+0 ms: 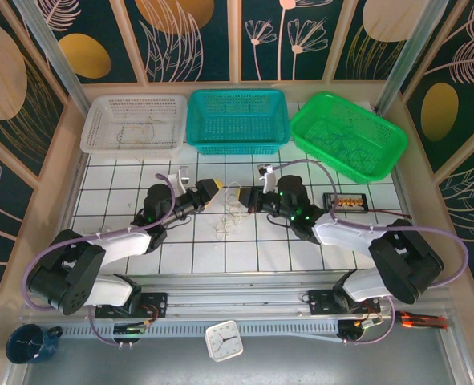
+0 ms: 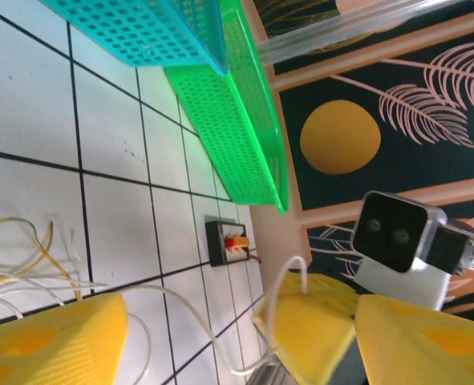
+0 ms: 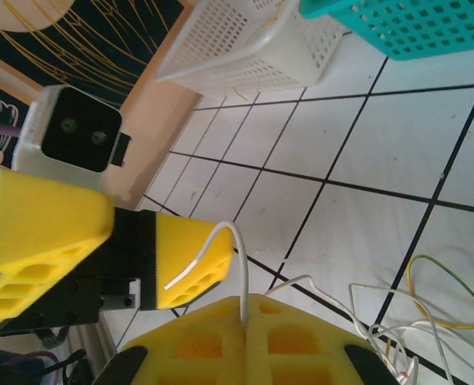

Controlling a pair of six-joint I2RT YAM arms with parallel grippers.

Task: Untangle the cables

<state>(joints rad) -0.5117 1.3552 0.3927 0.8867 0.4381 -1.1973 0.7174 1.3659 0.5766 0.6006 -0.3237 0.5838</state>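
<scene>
L arm comes in from lower left, elbow bent, forearm low over the tiles. The left gripper (image 1: 209,190) has jaws wide, its yellow foam pads (image 2: 52,345) apart w/ nothing between. Mid-frame lie the cables (image 1: 227,215): thin whitish + tan-yellow loops, a loose tangle on the white gridded table (image 1: 124,176), btwn both grippers. R arm mirrors from lower right. The right gripper (image 3: 245,321) is pinched on one whitish cable.
</scene>
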